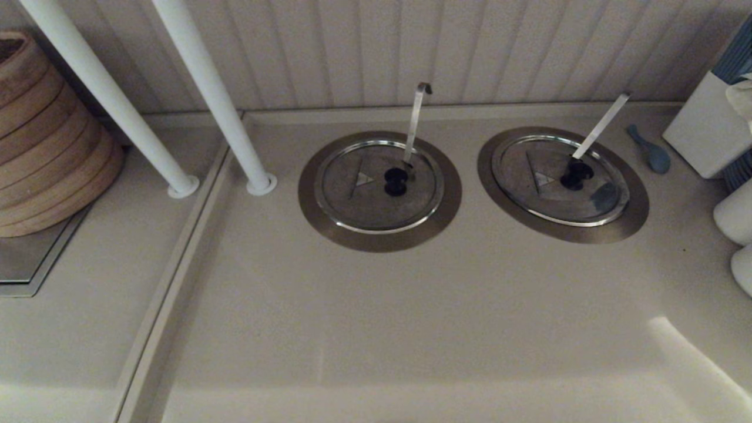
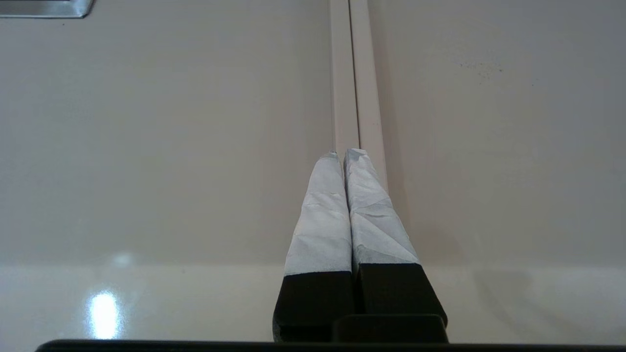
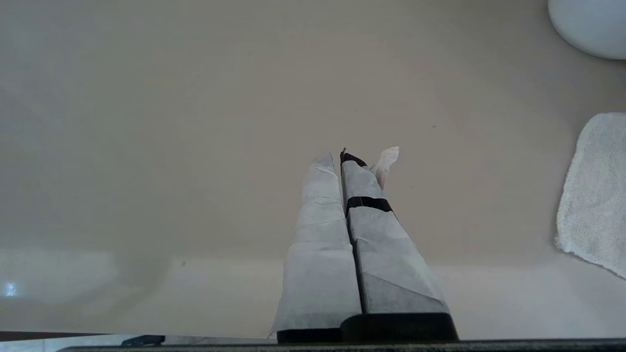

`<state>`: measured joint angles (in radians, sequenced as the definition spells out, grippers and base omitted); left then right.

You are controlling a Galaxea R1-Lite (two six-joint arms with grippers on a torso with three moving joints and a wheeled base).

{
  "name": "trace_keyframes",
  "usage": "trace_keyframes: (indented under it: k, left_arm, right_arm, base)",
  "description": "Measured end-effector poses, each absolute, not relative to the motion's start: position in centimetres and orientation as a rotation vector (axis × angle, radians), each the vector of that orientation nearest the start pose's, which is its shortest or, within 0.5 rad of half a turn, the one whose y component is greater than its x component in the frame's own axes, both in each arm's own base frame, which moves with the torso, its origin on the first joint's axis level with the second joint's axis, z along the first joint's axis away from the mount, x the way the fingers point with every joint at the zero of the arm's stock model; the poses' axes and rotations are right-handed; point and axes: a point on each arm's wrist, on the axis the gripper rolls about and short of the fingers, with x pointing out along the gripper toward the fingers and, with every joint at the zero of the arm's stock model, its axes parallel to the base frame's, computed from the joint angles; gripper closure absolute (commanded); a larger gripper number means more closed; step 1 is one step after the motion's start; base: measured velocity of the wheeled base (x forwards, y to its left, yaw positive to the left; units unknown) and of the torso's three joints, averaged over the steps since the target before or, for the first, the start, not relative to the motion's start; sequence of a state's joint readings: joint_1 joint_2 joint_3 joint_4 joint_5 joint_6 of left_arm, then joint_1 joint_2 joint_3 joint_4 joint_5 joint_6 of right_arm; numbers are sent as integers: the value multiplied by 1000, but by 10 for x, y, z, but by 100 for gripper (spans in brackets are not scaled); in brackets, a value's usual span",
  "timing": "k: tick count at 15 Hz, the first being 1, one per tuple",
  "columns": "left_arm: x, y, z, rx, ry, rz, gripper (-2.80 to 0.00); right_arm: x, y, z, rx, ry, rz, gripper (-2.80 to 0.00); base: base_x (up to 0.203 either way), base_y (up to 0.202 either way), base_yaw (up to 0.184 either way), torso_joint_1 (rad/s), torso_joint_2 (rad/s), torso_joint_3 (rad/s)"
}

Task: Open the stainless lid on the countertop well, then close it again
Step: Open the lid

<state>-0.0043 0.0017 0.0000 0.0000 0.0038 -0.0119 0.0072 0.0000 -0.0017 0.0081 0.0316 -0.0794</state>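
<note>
The left pincer (image 2: 341, 154) is fully closed, its paper-wrapped fingertips pressed together with nothing between them; it hangs above the bare table (image 2: 146, 146), over a straight seam (image 2: 349, 73) in the surface. The right pincer (image 3: 342, 157) is likewise closed and empty, wrapped in pale tape with a black band on one finger (image 3: 368, 203), above plain table with a white towel (image 3: 594, 195) lying off to one side. Neither pincer appears in the head view. There, the stainless lid (image 1: 552, 194) sits flat and closed on the countertop well (image 1: 505, 200) at the far right of the table; it carries a black knob (image 1: 576, 174), a small triangle mark (image 1: 541, 178) and a bluish smudge (image 1: 605, 197) near its rim, and a straight ladle handle (image 1: 600, 126) rises beside the knob. Left of it lies a second lid (image 1: 364, 200) in its own ring, with a curled-hook handle (image 1: 416, 120). No writing or brand is legible on either lid. A blue spoon (image 1: 649, 150) lies to the right of the well. Two white poles (image 1: 194, 88) and stacked bamboo steamers (image 1: 41, 135) stand at far left.
</note>
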Motion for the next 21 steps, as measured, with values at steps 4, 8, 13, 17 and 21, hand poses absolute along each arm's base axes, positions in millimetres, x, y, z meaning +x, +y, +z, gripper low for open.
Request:
trace_keyframes:
  k: [4,8,13,17,21]
  left_arm:
    - [-23,0,76,-11,2,-1,0]
    - [-23,0,76,-11,2,-1,0]
    - [-23,0,76,-12,2,0,0]
    - [-23,0,76,-12,2,0,0]
    - [-23,0,76,-11,2,-1,0]
  right_arm:
    - [-23,0,75,-75,5,37,0]
    - [-23,0,75,-71,6,36,0]
    - [-23,0,75,-42,5,30,0]
    - [-23,0,75,-21,6,26,0]
    - [-23,0,78,-11,-20,4,0]
  base:
    - [0,0,0,0,0,0]
    - [0,0,0,0,0,0]
    - [0,0,0,0,0,0]
    - [0,0,0,0,0,0]
    - [0,0,0,0,0,0]
